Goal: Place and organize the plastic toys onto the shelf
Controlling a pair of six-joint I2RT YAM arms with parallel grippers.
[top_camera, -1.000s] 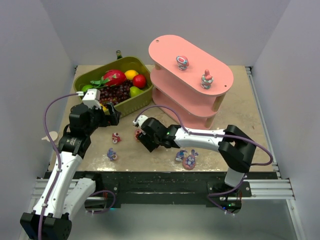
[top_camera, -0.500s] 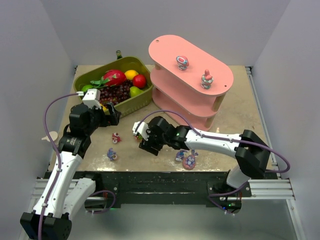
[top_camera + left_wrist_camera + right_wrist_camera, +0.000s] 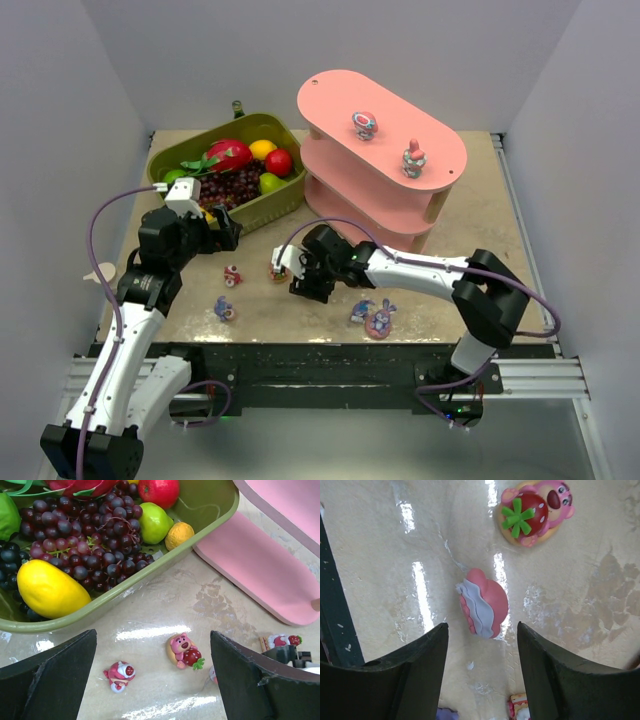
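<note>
The pink shelf (image 3: 385,175) stands at the back right with two plastic toys (image 3: 364,124) (image 3: 413,160) on its top board. My right gripper (image 3: 296,274) (image 3: 481,630) hangs open low over the table. A pink mushroom-like toy (image 3: 484,609) lies on its side just ahead of its fingertips, touching neither. Beyond it lies a pink bear with a strawberry (image 3: 535,511) (image 3: 184,651) (image 3: 277,270). My left gripper (image 3: 215,232) (image 3: 152,680) is wide open and empty above the bear and a pink-white figurine (image 3: 120,675) (image 3: 232,275). More toys lie near the front edge (image 3: 224,310) (image 3: 372,317).
The olive-green basket (image 3: 285,200) (image 3: 150,582) of plastic fruit and grapes sits at the back left, close behind my left gripper. The shelf's lowest board (image 3: 260,570) reaches toward the table's middle. A small toy (image 3: 520,707) lies under my right wrist.
My right arm has shifted a little toward the shelf side, its gripper staying low over the toys in the middle. The left arm and the toys have not moved.
</note>
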